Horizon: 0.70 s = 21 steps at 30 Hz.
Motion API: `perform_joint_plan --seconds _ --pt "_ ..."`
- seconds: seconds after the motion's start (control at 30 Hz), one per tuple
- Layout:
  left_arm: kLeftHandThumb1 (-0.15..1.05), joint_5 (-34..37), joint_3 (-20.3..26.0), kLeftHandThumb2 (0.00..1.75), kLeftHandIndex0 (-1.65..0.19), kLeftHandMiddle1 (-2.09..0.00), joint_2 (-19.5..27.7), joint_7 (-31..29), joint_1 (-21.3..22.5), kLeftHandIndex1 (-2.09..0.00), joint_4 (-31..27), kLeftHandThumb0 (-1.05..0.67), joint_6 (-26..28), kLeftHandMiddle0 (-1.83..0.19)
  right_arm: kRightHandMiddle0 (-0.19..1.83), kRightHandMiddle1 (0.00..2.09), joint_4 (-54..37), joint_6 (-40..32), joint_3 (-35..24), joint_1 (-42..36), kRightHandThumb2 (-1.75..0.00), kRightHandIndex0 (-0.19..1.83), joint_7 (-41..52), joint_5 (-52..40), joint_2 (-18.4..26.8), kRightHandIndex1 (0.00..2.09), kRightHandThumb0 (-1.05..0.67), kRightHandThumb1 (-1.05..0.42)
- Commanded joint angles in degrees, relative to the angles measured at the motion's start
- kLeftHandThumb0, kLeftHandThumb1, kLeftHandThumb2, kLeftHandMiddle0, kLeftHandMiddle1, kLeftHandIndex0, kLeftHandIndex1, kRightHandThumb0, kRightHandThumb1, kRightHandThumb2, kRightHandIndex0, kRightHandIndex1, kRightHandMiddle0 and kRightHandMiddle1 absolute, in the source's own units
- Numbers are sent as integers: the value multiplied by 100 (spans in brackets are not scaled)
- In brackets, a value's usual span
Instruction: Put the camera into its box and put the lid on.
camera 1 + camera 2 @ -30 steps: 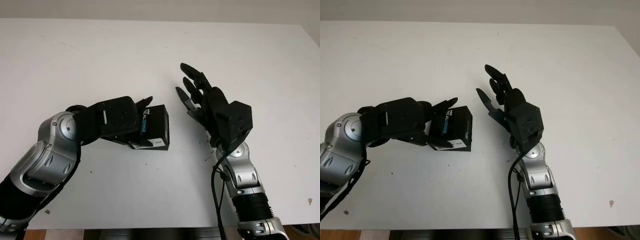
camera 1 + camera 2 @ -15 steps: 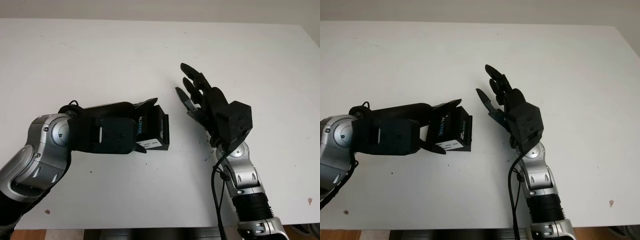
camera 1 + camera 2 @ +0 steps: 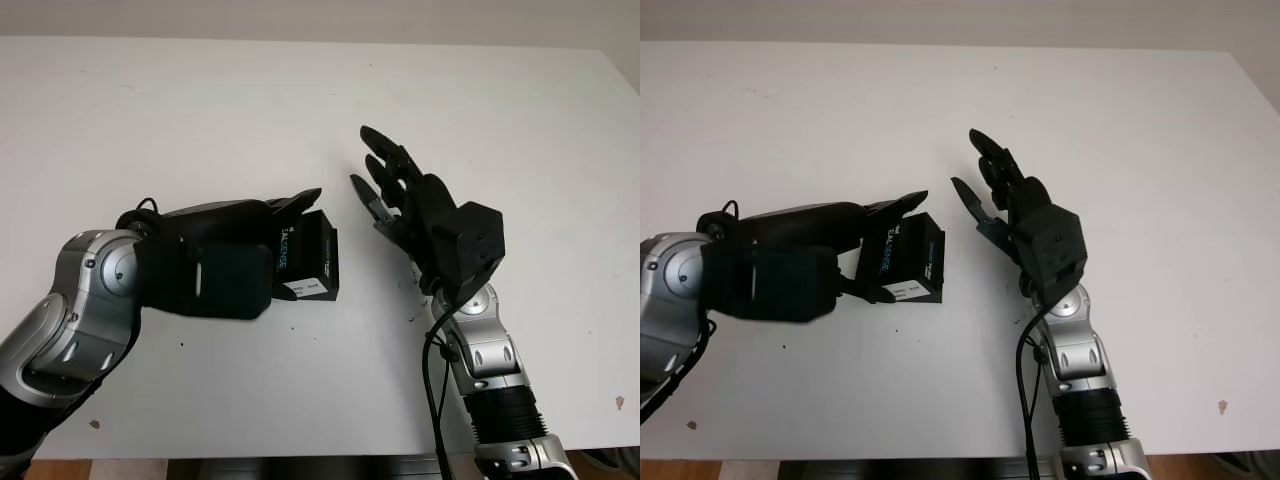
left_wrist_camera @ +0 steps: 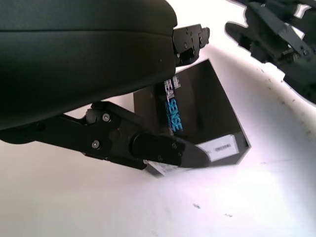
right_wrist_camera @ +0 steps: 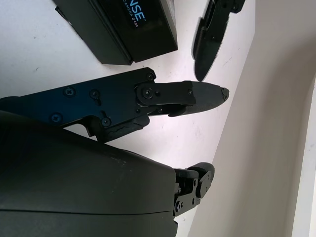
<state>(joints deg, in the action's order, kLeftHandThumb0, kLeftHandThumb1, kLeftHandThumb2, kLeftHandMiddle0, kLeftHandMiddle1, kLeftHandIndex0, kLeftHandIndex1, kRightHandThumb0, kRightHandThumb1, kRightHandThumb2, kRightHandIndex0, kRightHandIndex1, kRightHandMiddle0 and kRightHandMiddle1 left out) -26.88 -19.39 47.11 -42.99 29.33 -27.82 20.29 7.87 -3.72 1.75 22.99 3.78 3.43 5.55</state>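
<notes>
The left hand (image 3: 235,265) is reaching in from the left across the white table (image 3: 200,110), and its fingers (image 4: 168,150) are held open around the box (image 3: 310,255) — one finger is running along the box's far top edge, another is lying across its near lower edge over the white label. The box is black, with its lid on, and is sitting near the middle of the table, tilted so that the printed side is facing up and toward the left hand. In the left wrist view the lettering on that side is reading "SENSE" in blue and white, and the finger is pressing against the corner beside the label. Whether the box's underside is fully touching the table or is lifted a little cannot be told.

Just to the right of the box, with a strip of bare table between them, the right hand (image 3: 400,200) is hovering above the table — it is holding nothing and is open, palm turned toward the box and fingers pointing away from the robot. In the right wrist view its fingers (image 5: 187,96) are lying near the box's edge but apart from it.
</notes>
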Motion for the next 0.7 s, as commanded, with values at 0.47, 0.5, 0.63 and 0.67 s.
perform_joint_plan --seconds 0.47,0.5,0.63,0.67 --pt "105 -203 313 52 19 0 -624 95 -322 0 77 -66 -434 19 12 31 -99 25 -10 -24 -31 18 0 -7 -5 5 -66 -105" --pt "105 -199 317 52 19 0 -649 72 -314 0 74 -66 -406 19 12 31 -100 27 -8 -24 -31 18 -2 -5 -8 5 -66 -105" --pt "105 -164 348 53 19 0 -738 64 -332 0 96 -66 -406 19 12 31 -83 55 -4 -20 -31 17 4 -16 -19 5 -66 -105" --pt "105 -157 346 53 19 0 -752 55 -332 0 105 -66 -403 19 12 31 -81 49 -3 -18 -31 17 -3 -13 -21 5 -66 -105"
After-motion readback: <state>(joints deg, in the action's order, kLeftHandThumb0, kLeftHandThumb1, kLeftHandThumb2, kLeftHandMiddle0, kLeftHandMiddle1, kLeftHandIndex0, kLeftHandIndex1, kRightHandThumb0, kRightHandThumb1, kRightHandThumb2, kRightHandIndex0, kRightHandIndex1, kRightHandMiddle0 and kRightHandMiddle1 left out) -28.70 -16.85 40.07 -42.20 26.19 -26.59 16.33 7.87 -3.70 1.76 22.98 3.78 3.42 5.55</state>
